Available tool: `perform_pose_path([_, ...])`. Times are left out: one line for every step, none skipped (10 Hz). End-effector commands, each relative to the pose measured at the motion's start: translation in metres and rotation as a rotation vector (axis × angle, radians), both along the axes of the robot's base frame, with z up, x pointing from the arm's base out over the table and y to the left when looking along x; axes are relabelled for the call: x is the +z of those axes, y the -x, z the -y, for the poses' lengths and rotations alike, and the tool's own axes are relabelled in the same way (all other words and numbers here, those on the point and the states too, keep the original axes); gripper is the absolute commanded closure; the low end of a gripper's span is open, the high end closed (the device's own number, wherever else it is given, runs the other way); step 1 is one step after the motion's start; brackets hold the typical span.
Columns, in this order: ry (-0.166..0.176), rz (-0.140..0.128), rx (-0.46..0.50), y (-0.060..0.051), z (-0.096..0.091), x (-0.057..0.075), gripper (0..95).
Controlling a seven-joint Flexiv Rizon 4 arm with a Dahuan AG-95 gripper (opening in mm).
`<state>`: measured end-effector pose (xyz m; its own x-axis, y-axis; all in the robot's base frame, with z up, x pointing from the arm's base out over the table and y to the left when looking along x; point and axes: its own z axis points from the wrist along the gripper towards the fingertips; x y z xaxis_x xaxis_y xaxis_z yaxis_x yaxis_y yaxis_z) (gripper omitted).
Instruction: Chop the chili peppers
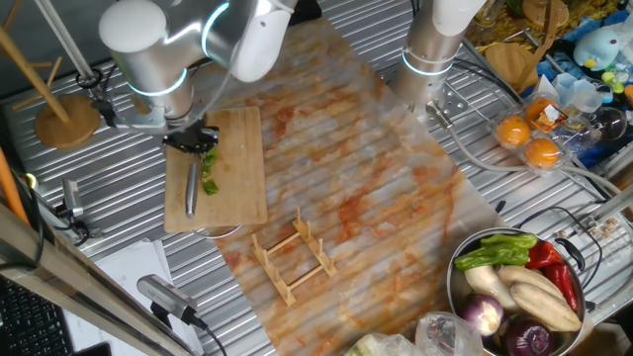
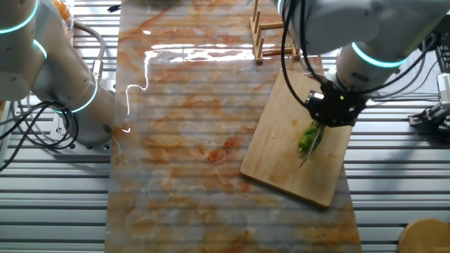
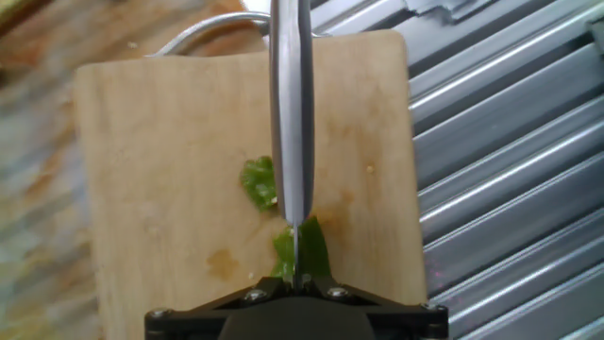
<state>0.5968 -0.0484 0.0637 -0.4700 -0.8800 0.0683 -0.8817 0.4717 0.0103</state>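
In one fixed view, a wooden stand (image 1: 61, 111) sits at the far left. Next comes my gripper (image 1: 190, 138), closed on a knife (image 1: 192, 188) whose blade hangs over the cutting board (image 1: 237, 193). The chili peppers (image 1: 210, 170) lie on the board just right of the handle, a short green strip running lengthwise along the board, parallel to the knife. Further right a small wooden rack (image 1: 294, 256) stands on the mottled mat (image 1: 376, 178), and a bowl of mixed vegetables (image 1: 460, 287) fills the lower right corner.

From the other fixed view, the mat (image 2: 190, 133) is on the left and the board (image 2: 281, 140) on the right, with my gripper (image 2: 330, 107) above the green pieces (image 2: 309, 138), which slant along the blade.

My hand view shows the pepper is in separate pieces: one chunk (image 3: 258, 181) lies left of the handle (image 3: 291, 113), another (image 3: 304, 253) sits under the blade. The knife's handle points straight away along the board (image 3: 151, 161). My fingertips show at the bottom edge here.
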Motion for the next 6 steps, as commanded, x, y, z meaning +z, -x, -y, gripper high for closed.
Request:
perform_pose_path([0.008,-0.001,-0.003,-0.0017,0.0008,-0.0037,95.0])
perform_pose_path([0.004,0.001,-0.005,-0.0022,0.0009,-0.0073,95.0])
perform_pose_path([0.000,0.002,-0.011,-0.0022,0.0010,-0.0089,95.0])
perform_pose_path([-0.002,0.004,-0.003,-0.0024,0.0021,-0.0055,95.0])
perform_pose_path([-0.060,0.023,-0.002,-0.0002,0.0070,0.0001,95.0])
perform_pose_path([-0.093,0.038,-0.012,0.0039,0.0108,-0.0008,95.0])
